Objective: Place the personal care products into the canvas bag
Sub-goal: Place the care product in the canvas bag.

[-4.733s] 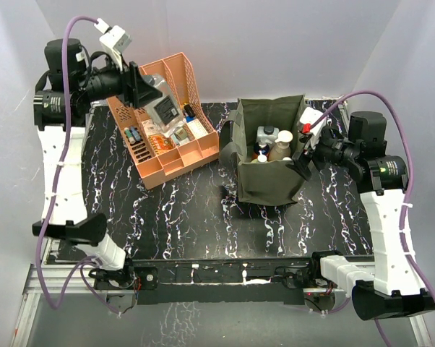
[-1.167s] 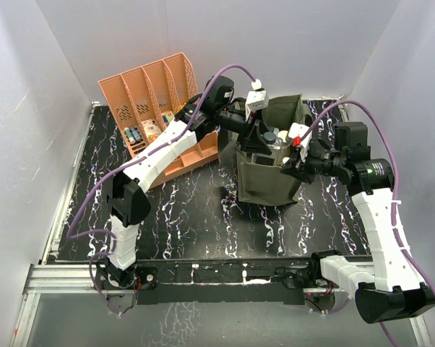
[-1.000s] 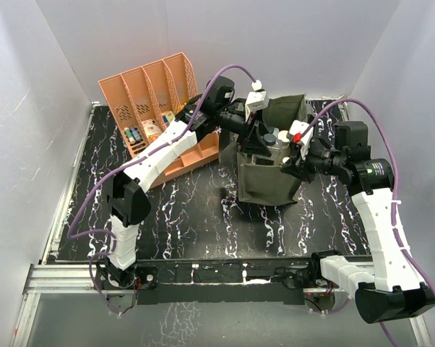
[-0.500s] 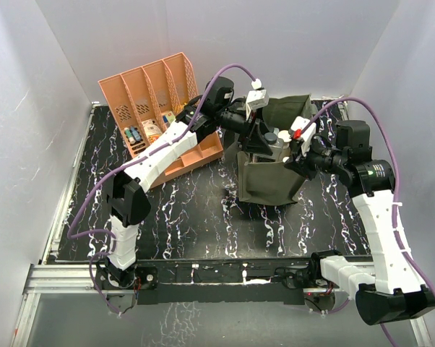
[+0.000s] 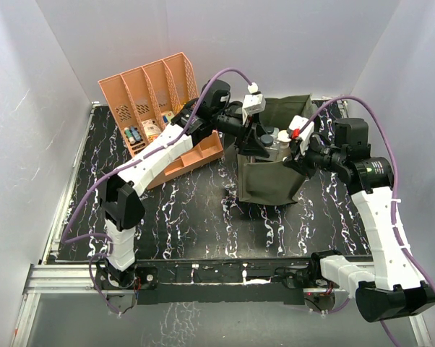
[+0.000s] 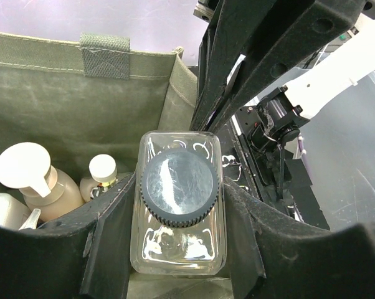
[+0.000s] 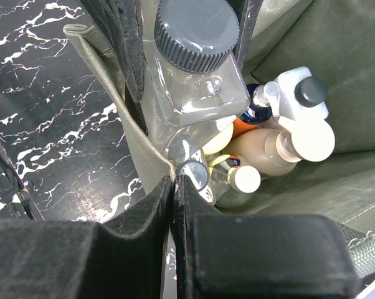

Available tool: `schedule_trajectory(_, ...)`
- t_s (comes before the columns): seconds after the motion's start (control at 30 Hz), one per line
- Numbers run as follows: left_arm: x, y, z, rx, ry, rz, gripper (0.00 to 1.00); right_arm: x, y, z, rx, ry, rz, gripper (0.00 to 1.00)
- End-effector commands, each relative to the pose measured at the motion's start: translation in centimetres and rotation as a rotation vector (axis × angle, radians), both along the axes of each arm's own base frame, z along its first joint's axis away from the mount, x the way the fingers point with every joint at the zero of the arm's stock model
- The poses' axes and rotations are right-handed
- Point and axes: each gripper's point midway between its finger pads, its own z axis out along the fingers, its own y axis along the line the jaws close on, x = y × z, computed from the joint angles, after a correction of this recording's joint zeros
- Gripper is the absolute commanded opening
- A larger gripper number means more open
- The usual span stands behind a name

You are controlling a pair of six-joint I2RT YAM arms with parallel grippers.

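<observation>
Handoff into bag: left pincer (image 6: pixel 179 193) grasps the clear bottle (image 7: pixel 200 81) by its clear sides, the fingers (image 6: pixel 116 224) flat on either flank and the dark cap up. Only one cap shows. The upright hold looks chosen so it drops straight in without tipping onto its neighbours. In the top view the bag (image 5: pixel 268 184) sits at about 1 o'clock on the table (image 5: pixel 188 217), and the left arm reaches it from 9 o'clock, past the rack (image 5: pixel 160 108) at 10 o'clock. The bottle is over the bag's mouth on the 9 o'clock side, its lower body below the rim (image 7: pixel 106 75). Its base is hidden, so I cannot tell if it rests on anything. Right pincer (image 7: pixel 174 187) is clenched on the fabric rim at the bag's 3 o'clock side, jaws pressed together with the cloth between them. I judge that is to keep the soft wall up and the mouth spread, and to stop the bag sliding while the other arm loads. Already inside are the tan pump (image 7: pixel 299 146), the white bottle (image 7: pixel 296 93) and the orange-and-blue pump (image 7: pixel 253 115), crowded toward the bag's far side, which leaves the gap the bottle is aimed at. Smaller bottles lie low between them, too jumbled to sort. The task looks unfinished: other products are still outside in the rack, with release pending. One risk is the bottle wedging on the pump heads.
</observation>
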Motion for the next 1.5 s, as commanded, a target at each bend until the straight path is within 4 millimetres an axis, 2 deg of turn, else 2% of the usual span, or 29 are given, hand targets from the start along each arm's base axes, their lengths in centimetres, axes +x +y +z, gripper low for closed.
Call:
schedule_trajectory(0.0, -1.5, 0.6, 0.5, 0.03, 0.011, 0.023, 0.0, 1.4, 0.4, 5.5, 0.022, -0.213, 0.026, 0.08)
schedule_trajectory(0.1, -1.9, 0.8, 0.9, 0.025, 0.015, 0.008, 0.0, 1.3, 0.5, 5.0, 0.022, -0.2, 0.03, 0.08)
schedule_trajectory(0.17, -2.7, 1.0, 1.8, 0.008, 0.028, -0.027, 0.0, 1.2, 0.5, 4.7, 0.021, -0.192, 0.033, 0.08)
schedule_trajectory(0.33, -4.2, 1.3, 6.0, -0.056, 0.072, -0.087, 0.0, 1.0, 0.6, 4.3, 0.023, -0.181, 0.04, 0.08)
schedule_trajectory(0.43, -4.4, 1.9, 8.7, -0.1, 0.059, -0.096, 0.0, 0.9, 0.6, 4.4, 0.024, -0.181, 0.038, 0.08)
schedule_trajectory(0.53, -4.0, 2.2, 9.6, -0.115, 0.014, -0.073, 0.0, 0.8, 0.6, 4.4, 0.027, -0.178, 0.043, 0.08)
schedule_trajectory(0.6, -3.8, 2.2, 8.6, -0.097, -0.004, -0.061, 0.0, 0.8, 0.7, 4.4, 0.03, -0.176, 0.046, 0.08)
schedule_trajectory(0.67, -3.6, 2.1, 6.4, -0.063, 0.02, -0.058, 0.0, 0.8, 0.7, 4.5, 0.032, -0.179, 0.044, 0.08)
schedule_trajectory(0.83, -4.4, 1.8, 2.4, -0.005, 0.064, -0.081, 0.0, 1.1, 0.6, 4.9, 0.031, -0.185, 0.035, 0.08)
schedule_trajectory(1.0, -5.0, 1.4, -0.1, 0.03, 0.043, -0.1, 0.0, 1.3, 0.6, 5.0, 0.033, -0.184, 0.029, 0.08)
schedule_trajectory(1.1, -4.8, 1.2, -0.3, 0.031, 0.043, -0.093, 0.0, 1.4, 0.6, 4.9, 0.033, -0.18, 0.029, 0.08)
schedule_trajectory(1.2, -4.5, 0.9, 0.9, 0.014, 0.034, -0.082, 0.0, 1.2, 0.6, 4.8, 0.034, -0.176, 0.032, 0.08)
schedule_trajectory(1.33, -3.6, 0.2, 4.8, -0.053, -0.008, -0.052, 0.0, 0.4, 1.1, 4.8, 0.055, -0.159, 0.065, 0.08)
schedule_trajectory(1.47, -3.0, -0.9, 8.7, -0.134, 0.032, -0.035, 0.0, -0.7, 1.8, 4.8, 0.085, -0.141, 0.109, 0.08)
